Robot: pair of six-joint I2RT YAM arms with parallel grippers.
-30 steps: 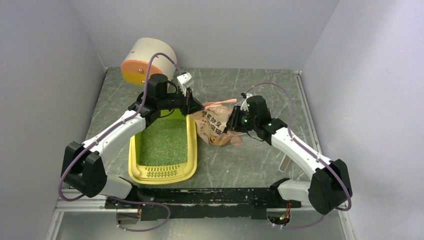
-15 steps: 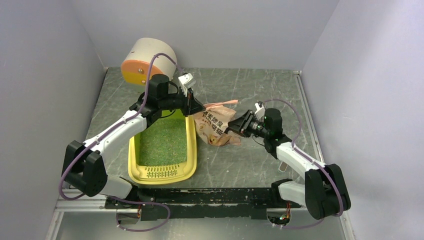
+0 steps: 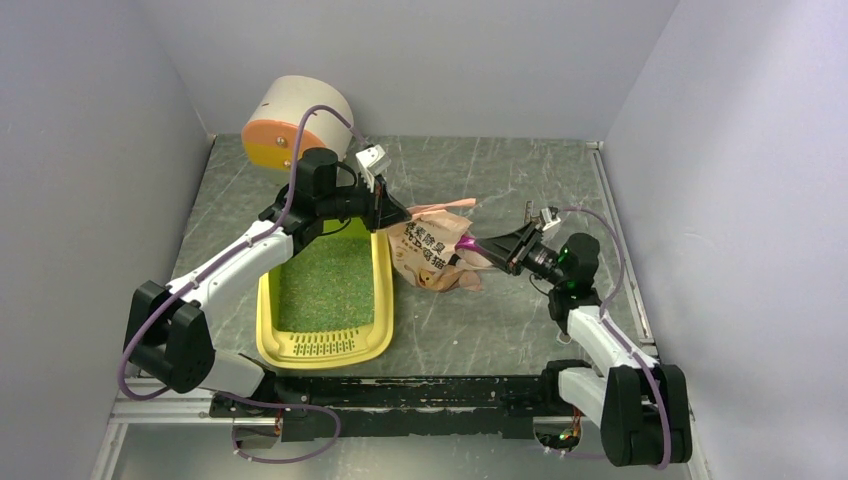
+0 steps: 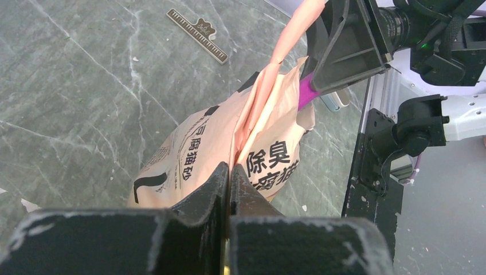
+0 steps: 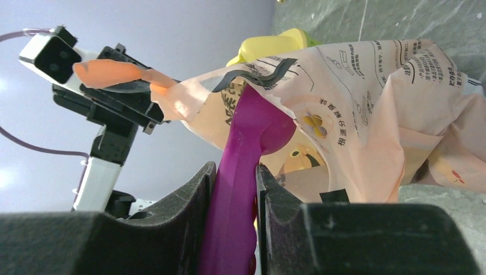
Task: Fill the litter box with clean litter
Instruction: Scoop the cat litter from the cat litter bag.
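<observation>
The litter box (image 3: 383, 288) lies on the left half of the desk (image 3: 480, 170), its long sides running away from the arm bases and its slotted grille end close to the near edge; the clean litter (image 3: 330, 280) covers its floor in a speckled green layer, held in by the raised rim; the far short end is hidden under the left arm. Just beside the box's right rim slumps a pink-beige printed bag (image 3: 430, 255); the left claw (image 3: 402, 216) is closed on the bag's top edge and holds it up, jaws pressed together on the fold. The right claw (image 3: 492, 245) comes in low from the right and grips the handle of a magenta scoop (image 5: 246, 149), whose head sits in the bag's mouth. A white cylinder with an orange end (image 3: 295, 115) stands at the far left corner; bare desk lies behind the bag and along the right wall.
</observation>
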